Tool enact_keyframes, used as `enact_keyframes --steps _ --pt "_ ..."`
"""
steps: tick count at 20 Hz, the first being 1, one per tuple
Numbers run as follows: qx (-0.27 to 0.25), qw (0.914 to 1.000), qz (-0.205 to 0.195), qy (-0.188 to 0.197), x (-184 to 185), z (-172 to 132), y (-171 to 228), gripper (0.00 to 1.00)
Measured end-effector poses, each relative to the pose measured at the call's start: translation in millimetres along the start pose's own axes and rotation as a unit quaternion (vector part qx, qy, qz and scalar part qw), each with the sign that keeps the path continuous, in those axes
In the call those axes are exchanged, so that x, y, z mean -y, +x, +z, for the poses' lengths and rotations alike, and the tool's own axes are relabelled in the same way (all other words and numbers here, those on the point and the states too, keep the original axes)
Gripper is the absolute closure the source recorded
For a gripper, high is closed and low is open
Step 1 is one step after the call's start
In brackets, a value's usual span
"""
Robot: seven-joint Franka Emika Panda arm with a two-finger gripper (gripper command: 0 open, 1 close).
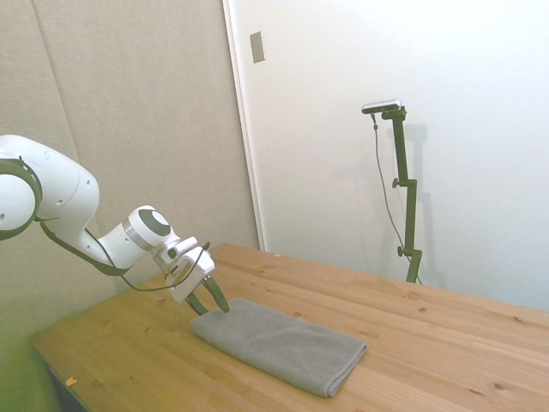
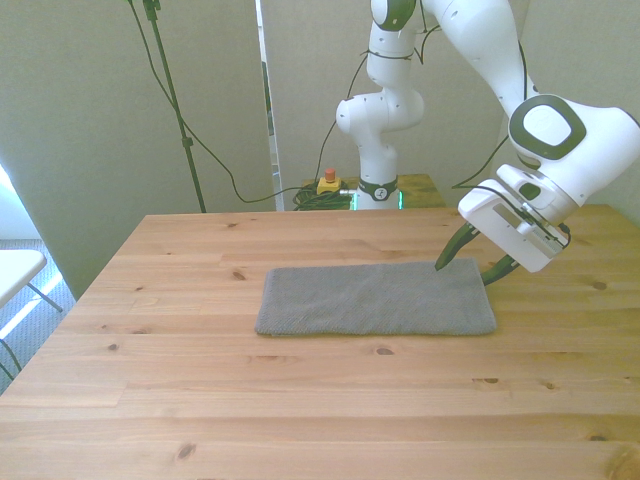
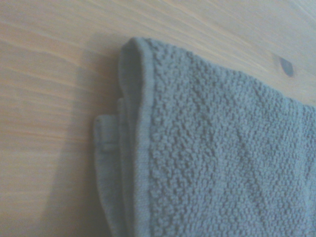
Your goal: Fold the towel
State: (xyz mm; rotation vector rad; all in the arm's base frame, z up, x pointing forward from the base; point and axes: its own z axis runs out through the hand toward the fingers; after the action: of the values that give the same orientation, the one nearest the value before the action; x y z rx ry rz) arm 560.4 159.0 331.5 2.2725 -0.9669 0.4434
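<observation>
The grey towel [image 2: 375, 298] lies flat on the wooden table [image 2: 300, 400] as a long folded rectangle, also seen in the side view as the towel [image 1: 279, 343]. Its layered end edge fills the wrist view, the towel [image 3: 212, 158] showing stacked hems. My gripper [image 2: 468, 257] hovers low at the towel's end toward the front view's right, over its far corner. The dark fingers [image 2: 452, 248] stand apart, open, with nothing between them. In the side view the gripper [image 1: 210, 301] points down at the towel's left end.
The table's far edge lies behind the towel near the robot base [image 2: 378, 190]. A small yellow and red button box [image 2: 329, 183] sits beyond that edge. A white surface [image 2: 15, 270] stands off the table at the front view's left.
</observation>
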Motion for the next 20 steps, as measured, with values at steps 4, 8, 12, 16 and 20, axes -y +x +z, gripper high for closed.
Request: enact_keyframes --steps 4,8,12,16,20 --pt "0.004 0.9999 0.013 -0.005 -1.5 10.4 13.7 0.00" --pt "0.004 0.9999 0.013 -0.001 0.1 10.0 14.7 1.00" --pt "0.003 0.9998 0.014 0.014 3.5 6.3 15.9 1.00" --pt "0.003 0.9996 0.013 0.024 6.5 5.1 14.2 1.00" --pt "0.003 0.9995 0.009 0.031 9.2 5.1 10.8 1.00"
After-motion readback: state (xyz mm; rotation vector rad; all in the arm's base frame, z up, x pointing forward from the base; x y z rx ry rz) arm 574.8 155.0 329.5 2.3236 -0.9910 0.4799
